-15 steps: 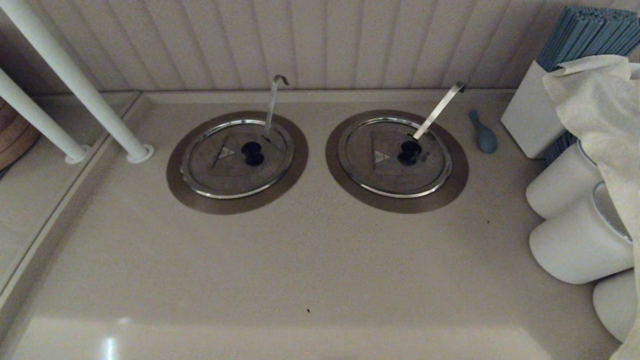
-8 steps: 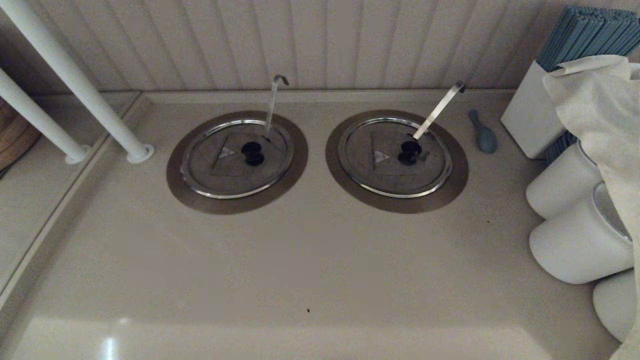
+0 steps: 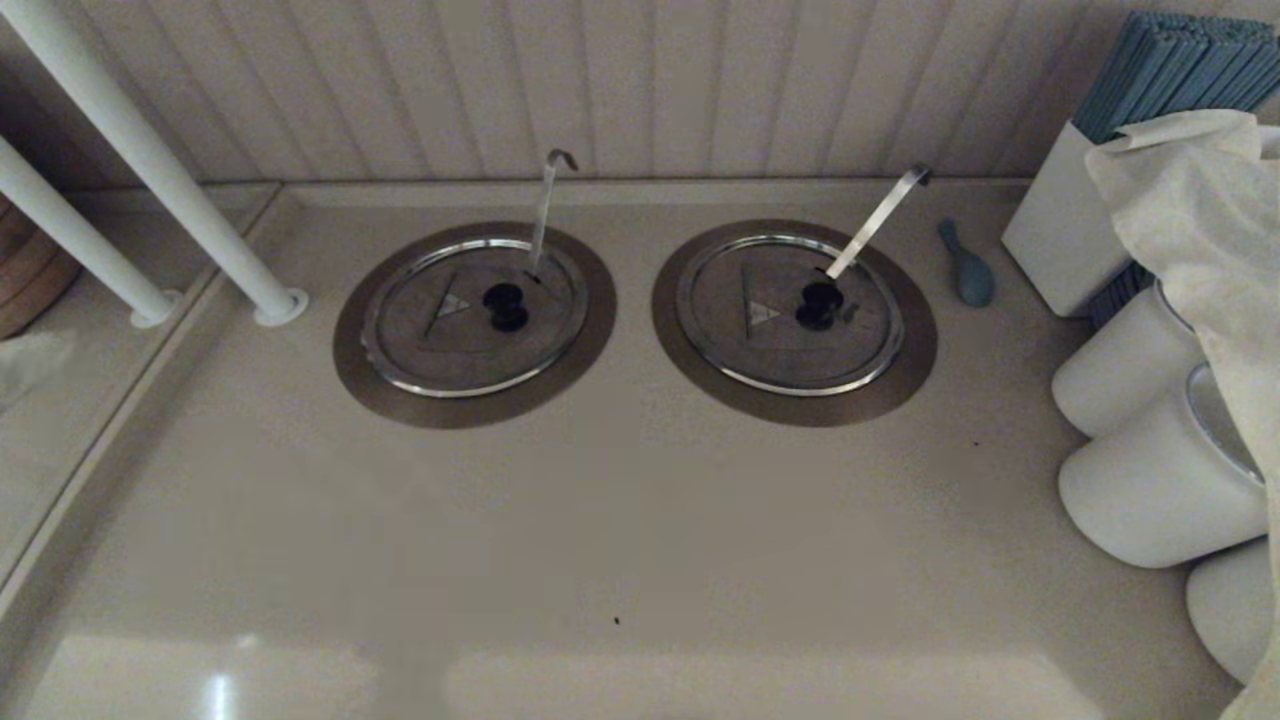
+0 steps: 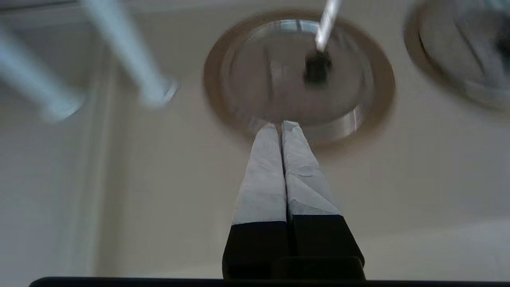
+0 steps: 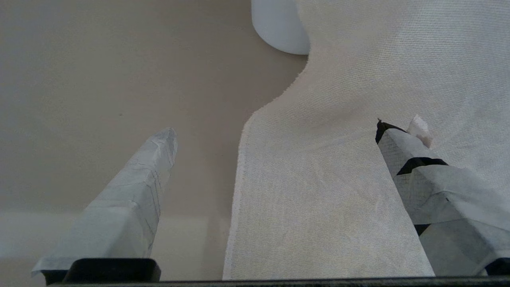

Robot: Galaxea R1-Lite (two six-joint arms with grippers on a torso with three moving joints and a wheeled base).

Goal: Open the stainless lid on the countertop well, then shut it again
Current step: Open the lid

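The stainless lid [image 3: 450, 335] lies shut on the left countertop well [image 3: 380, 390]. It has a black knob [image 3: 506, 305], and a thin hook-tipped ladle handle [image 3: 545, 210] pokes up through it. In the left wrist view my left gripper [image 4: 281, 125] is shut on nothing. It hangs in front of the lid [image 4: 271, 79], short of the bronze flange [image 4: 382, 91]. A pale blur at the head view's left edge [image 3: 25, 365] may be this gripper. My right gripper [image 5: 275, 127] is open over a white cloth [image 5: 338, 179], away from the wells.
The twin lid [image 3: 775, 320] with its broad strap handle sits to the right. Two white posts [image 3: 150, 160] stand to the left of the well. A blue spoon [image 3: 965, 265], a white box [image 3: 1060, 235] and white jars [image 3: 1150, 490] crowd the right side.
A pale blur has come into the head view at the left edge. Lids, ladles and the rest have not moved.
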